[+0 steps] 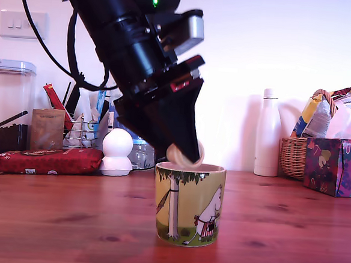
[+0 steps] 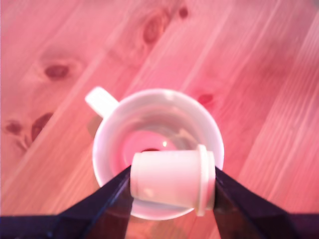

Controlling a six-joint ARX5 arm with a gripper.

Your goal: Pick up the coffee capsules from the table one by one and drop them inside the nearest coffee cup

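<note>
Over the wooden table (image 2: 259,74), your gripper (image 2: 172,180) pinches a light, stiff cream capsule (image 2: 169,179) end-to-end above the mug (image 2: 112,124).

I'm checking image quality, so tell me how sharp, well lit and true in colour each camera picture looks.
Exterior view: sharp, evenly lit, the mug crisp on the table. Wrist view: soft, washed out, strong pink cast; the cream capsule in the gripper is blurred.
</note>
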